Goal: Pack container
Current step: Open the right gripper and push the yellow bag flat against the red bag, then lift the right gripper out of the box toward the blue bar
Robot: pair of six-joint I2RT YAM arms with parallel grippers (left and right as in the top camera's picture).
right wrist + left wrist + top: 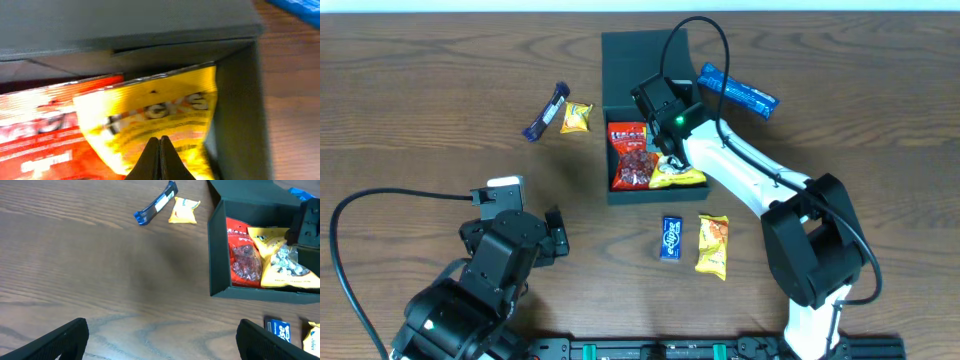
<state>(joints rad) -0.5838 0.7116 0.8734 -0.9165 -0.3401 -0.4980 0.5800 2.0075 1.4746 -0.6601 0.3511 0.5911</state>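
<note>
"Overhead, where does the dark teal-green matte square cardboard container sit?"
"Near the middle of the brown wood-grain tabletop, with its flap lid standing open on the far side. Inside, a glossy crinkled red packet and a shiny yellow foil packet lie side by side."
"And the end effectors?"
"The right end effector is down inside the container, its fingers pressed together and their tips against the yellow packet. Whether they pinch its film cannot be told. The left end effector hovers over bare wood, apart from the container, its jaws spread wide and holding nothing."
"Anything loose on the wood?"
"A long blue wrapper lies just right of the lid. A dark blue bar wrapper and a small yellow sachet lie to the left. A small blue packet and an orange-yellow pouch lie in front."
</note>
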